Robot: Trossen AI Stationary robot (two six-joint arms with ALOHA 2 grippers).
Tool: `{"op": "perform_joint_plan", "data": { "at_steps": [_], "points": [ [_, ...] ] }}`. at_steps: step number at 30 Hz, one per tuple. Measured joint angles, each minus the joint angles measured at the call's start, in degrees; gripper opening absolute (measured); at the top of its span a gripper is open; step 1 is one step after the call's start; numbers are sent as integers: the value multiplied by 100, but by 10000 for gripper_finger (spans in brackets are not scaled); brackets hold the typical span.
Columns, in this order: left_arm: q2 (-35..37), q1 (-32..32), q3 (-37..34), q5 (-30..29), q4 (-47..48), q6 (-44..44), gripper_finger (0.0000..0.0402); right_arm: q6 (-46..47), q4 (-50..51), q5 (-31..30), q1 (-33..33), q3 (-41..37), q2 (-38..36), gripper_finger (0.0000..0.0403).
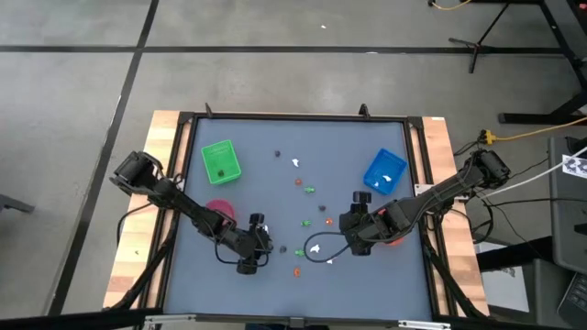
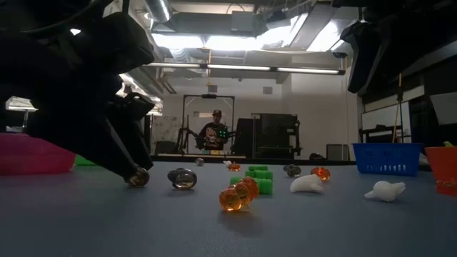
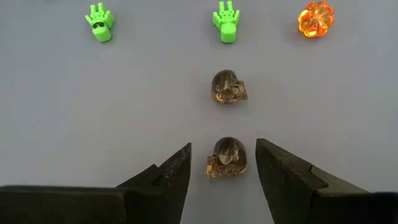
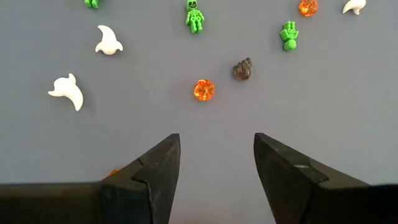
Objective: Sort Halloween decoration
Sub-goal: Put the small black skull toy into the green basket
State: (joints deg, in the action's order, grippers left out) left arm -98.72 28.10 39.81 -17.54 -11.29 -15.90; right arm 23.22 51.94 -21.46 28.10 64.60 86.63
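The Halloween decoration lies scattered on the grey table (image 1: pixel 275 192). My left gripper (image 3: pixel 224 144) is open and low over the table. Its fingers stand on either side of a dark see-through skull (image 3: pixel 227 157) that rests on the table, with a gap at each side. A second dark skull (image 3: pixel 229 86) lies just beyond it, then two green skeletons (image 3: pixel 226 22) and an orange pumpkin (image 3: pixel 315 18). My right gripper (image 4: pixel 216 137) hangs open above the table with nothing between its fingers. Ahead of it lie white ghosts (image 4: pixel 67 91), an orange pumpkin (image 4: pixel 203 90) and a dark skull (image 4: pixel 242 70).
A green square tray (image 1: pixel 220 161) stands at the far left and a blue one (image 1: pixel 385 171) at the far right. A pink bowl (image 1: pixel 220 213) sits beside my left arm, and an orange bowl (image 2: pixel 444 170) under my right arm. A person stands in the room beyond the table.
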Motion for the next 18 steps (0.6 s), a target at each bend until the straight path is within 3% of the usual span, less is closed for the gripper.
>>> {"op": "perform_joint_plan", "data": {
  "at_steps": [18],
  "points": [
    [0, -136, 0, 72, 2, -11, 164, 0, 0, 1, 0, 0, 0, 205]
  ]
}}
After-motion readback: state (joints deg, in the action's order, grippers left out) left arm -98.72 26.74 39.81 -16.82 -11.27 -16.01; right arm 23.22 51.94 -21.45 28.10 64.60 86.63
